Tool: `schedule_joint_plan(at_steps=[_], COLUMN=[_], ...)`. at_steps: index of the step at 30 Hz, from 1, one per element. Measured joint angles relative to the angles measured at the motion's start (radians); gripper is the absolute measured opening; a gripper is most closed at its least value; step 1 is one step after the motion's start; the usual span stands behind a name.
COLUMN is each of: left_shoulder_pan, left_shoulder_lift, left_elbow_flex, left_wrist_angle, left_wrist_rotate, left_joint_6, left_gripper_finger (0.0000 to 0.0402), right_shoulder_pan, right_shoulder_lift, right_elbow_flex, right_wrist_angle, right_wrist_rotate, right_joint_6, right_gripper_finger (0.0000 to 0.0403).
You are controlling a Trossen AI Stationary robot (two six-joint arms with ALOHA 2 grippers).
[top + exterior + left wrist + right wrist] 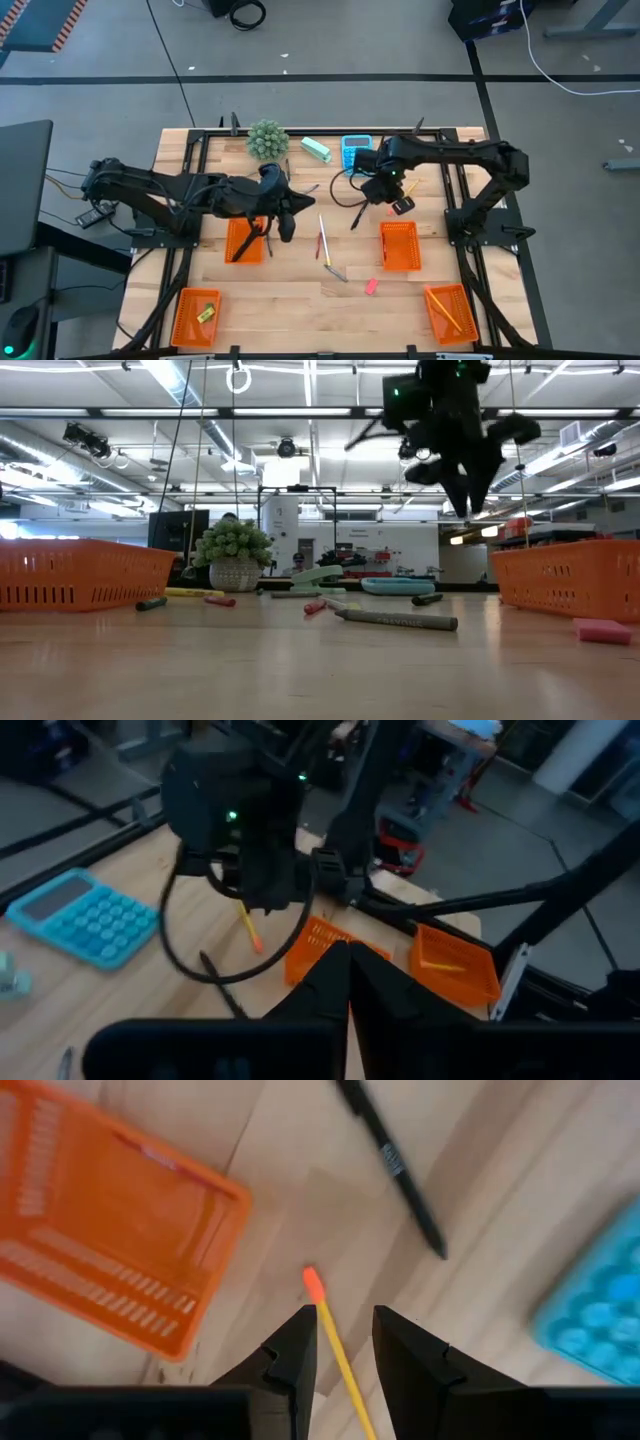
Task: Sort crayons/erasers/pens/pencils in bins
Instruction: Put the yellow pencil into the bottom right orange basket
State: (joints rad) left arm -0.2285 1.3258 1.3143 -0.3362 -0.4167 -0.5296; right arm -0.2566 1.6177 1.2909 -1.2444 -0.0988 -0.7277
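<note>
My right gripper [345, 1317] points down, open, high above the table. It is over a yellow pencil [337, 1350] with an orange tip, which lies flat on the wood between the fingers' lines. A black pen [394, 1165] lies just beyond. My left gripper [348, 975] is shut with nothing seen in it, and hovers beside the bin [245, 240] that holds black pens. The other orange bins [400, 245] [197, 317] [448, 312] stand toward the near side. At mid-table lie a red stick [320, 238], a grey crayon [395, 620] and a pink eraser [371, 286].
At the far edge stand a blue calculator [355, 150], a mint-green block [316, 149] and a small potted plant [267, 140]. A black cable loops from my right wrist [180, 945]. Bare wood lies between the near bins.
</note>
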Motion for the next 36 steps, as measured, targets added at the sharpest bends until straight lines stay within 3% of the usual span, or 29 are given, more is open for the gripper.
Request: schedule_joint_plan(at_steps=[6, 11, 20, 36], left_shoulder_pan=[-0.005, -0.004, 0.003, 0.019], left_shoulder_lift=[0.008, 0.008, 0.009, 0.009], left_elbow_flex=[-0.001, -0.001, -0.001, -0.001], left_wrist_angle=[-0.014, -0.025, -0.046, -0.051], left_wrist_rotate=[-0.035, -0.086, -0.085, -0.085], left_joint_6=[-0.038, -0.094, -0.095, -0.163], left_gripper_finger=[0.0011, 0.0027, 0.0014, 0.0021], right_shoulder_pan=[0.008, 0.009, 0.01, 0.01], right_shoulder_lift=[-0.015, -0.036, -0.071, -0.074], right_elbow_flex=[-0.209, -0.34, -0.423, -0.556], right_wrist_angle=[0.111, 0.229, 0.412, 0.556], right_wrist_rotate=[0.013, 0.131, 0.06, 0.051], right_joint_6=[-0.045, -0.042, -0.032, -0.092], right_gripper_finger=[0.0106, 0.0106, 0.0106, 0.0106])
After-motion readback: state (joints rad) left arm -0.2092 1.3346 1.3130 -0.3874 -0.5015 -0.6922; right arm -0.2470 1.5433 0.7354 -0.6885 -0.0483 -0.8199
